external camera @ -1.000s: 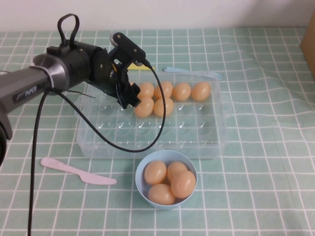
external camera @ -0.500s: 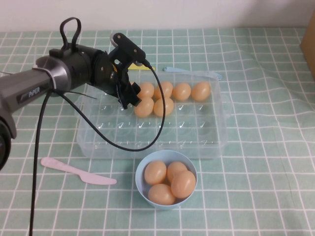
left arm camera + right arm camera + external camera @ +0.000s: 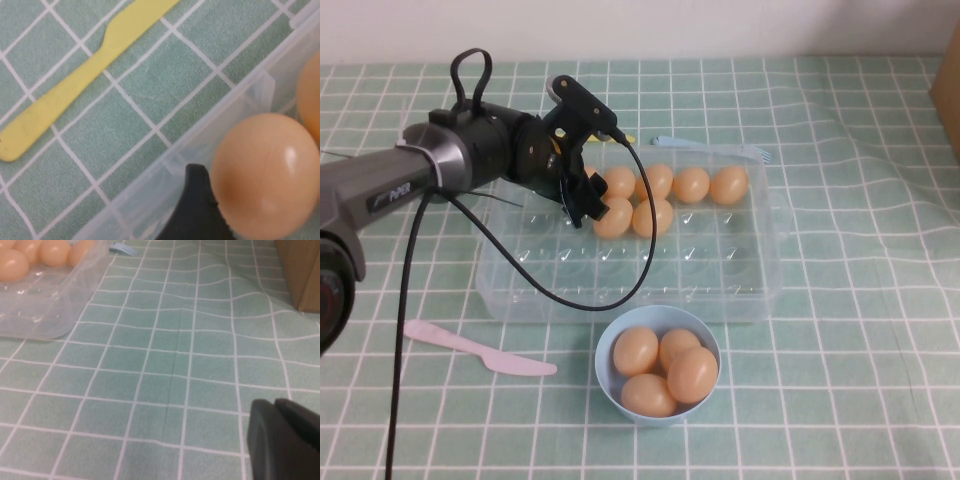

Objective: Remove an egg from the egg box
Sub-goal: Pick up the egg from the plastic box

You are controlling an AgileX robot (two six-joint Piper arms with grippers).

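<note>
7 eggs sit upper centre in the egg box (image 3: 760,250). The left gripper (image 3: 588,203) reaches the leftmost egg (image 3: 612,218); its jaws are wide open. It should close gently, then lift straight. The right gripper (image 3: 282,440) sits lower right, away from the box.

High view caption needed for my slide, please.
Left pincer reaches into the egg box beside an egg; right pincer sits parked.

Orange-tan eggs (image 3: 665,188), light-blue bowl (image 3: 606,376), green-checked tablecloth (image 3: 850,330).
</note>
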